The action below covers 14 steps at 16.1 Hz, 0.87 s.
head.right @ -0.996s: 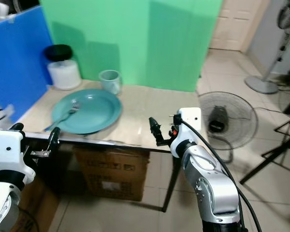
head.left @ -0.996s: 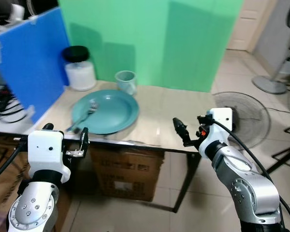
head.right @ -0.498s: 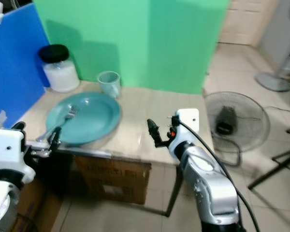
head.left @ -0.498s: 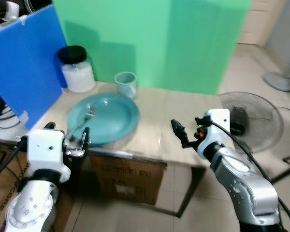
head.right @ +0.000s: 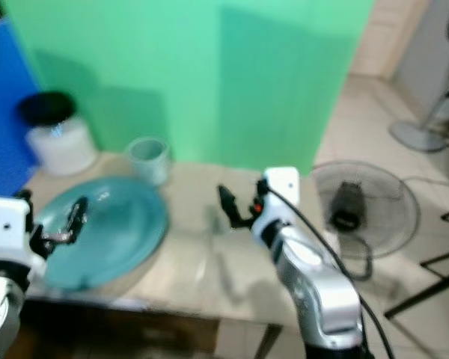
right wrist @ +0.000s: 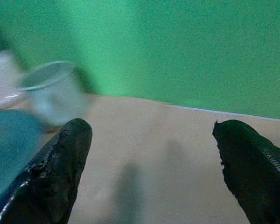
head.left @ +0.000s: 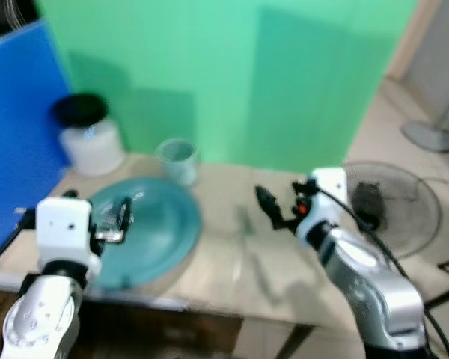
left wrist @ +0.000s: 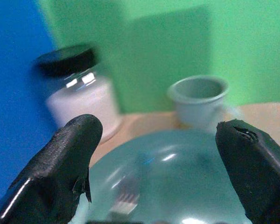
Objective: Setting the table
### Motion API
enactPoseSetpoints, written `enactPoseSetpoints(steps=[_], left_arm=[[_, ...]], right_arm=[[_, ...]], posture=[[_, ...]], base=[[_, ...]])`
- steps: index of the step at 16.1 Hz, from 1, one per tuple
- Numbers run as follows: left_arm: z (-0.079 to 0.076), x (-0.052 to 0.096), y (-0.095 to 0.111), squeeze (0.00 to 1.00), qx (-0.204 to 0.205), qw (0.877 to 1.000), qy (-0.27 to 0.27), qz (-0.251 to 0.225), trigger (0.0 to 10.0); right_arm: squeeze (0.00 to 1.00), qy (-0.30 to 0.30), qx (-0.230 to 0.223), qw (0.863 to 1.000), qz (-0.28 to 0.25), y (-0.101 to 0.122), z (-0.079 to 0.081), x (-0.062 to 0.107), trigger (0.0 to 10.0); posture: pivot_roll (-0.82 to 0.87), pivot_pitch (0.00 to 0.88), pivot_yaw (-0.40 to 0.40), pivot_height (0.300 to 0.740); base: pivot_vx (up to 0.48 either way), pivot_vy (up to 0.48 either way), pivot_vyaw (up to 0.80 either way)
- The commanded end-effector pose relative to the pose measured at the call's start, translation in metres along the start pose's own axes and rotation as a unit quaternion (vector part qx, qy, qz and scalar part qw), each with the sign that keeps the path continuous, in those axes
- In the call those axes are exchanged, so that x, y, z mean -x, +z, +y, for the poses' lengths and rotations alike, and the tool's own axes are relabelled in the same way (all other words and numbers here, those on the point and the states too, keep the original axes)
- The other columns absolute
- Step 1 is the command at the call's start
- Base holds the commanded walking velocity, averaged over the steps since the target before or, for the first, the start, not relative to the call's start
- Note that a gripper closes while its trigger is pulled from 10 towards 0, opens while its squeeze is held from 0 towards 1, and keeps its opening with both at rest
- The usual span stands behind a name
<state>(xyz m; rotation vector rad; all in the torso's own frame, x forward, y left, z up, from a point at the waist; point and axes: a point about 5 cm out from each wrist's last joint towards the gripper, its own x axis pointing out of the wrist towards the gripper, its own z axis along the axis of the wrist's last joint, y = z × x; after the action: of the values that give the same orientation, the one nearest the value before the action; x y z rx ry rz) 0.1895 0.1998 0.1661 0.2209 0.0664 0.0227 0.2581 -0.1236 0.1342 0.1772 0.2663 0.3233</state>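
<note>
No legible text, views blurred

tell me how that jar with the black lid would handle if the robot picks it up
The jar looks glossy, like glass, so it is probably slippery and breakable. It seems full of something white, so likely heavy for its size. It is wide and squat, so it should stand steady, but it may be too wide for the left tool, whose fingers are spread.

i count one teal plate (head.left: pixel 146 235), one fork (left wrist: pixel 126 198) lying on it, one pale cup (head.left: pixel 176 159), one black-lidded jar (head.left: pixel 88 136), and two floor fans (head.left: pixel 393 198) off right.
</note>
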Motion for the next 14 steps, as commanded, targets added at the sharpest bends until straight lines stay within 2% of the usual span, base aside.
enactPoseSetpoints(steps=[1, 3, 10, 11, 13, 14], left_arm=[[-0.0052, 0.0001, -0.0002, 0.00, 0.004, 1.000, -0.013, 0.003, 10.0], [-0.0057, -0.0013, -0.0005, 0.00, 0.006, 1.000, -0.011, 0.003, 10.0], [-0.0052, -0.0047, -0.0012, 0.00, 0.004, 1.000, -0.018, 0.005, 10.0], [-0.0052, -0.0051, -0.0012, 0.00, 0.004, 1.000, -0.019, 0.005, 10.0], [-0.0029, -0.0070, -0.0004, 0.00, -0.019, 1.000, -0.010, 0.007, 10.0], [-0.0019, -0.0076, -0.0002, 0.00, -0.022, 1.000, -0.008, 0.007, 10.0]], right_arm=[[0.00, -0.020, 0.002, 1.000, 0.004, -0.0001, -0.0076, 0.0035, 10.0], [0.00, -0.028, -0.007, 1.000, 0.010, -0.0023, -0.0092, 0.0063, 10.0], [0.00, -0.040, -0.016, 0.999, 0.010, -0.0030, -0.0104, 0.0103, 10.0], [0.00, -0.040, -0.016, 0.999, 0.010, -0.0031, -0.0101, 0.0106, 10.0], [0.00, -0.040, -0.011, 0.999, 0.011, -0.0026, -0.0098, 0.0085, 10.0], [0.00, -0.040, -0.011, 0.999, 0.011, -0.0021, -0.0097, 0.0078, 10.0]], posture=[[0.00, 0.002, 0.029, 0.740], [0.00, 0.003, 0.031, 0.740], [-0.01, 0.000, 0.042, 0.740], [-0.01, 0.000, 0.042, 0.740], [-0.01, 0.000, 0.042, 0.740], [-0.01, 0.000, 0.043, 0.740]], base=[[0.000, 0.000, 0.00], [0.000, 0.172, -0.20], [0.000, 0.434, -0.72], [0.000, 0.442, 0.00], [0.000, 0.000, 0.00], [0.000, -0.480, 0.00]])
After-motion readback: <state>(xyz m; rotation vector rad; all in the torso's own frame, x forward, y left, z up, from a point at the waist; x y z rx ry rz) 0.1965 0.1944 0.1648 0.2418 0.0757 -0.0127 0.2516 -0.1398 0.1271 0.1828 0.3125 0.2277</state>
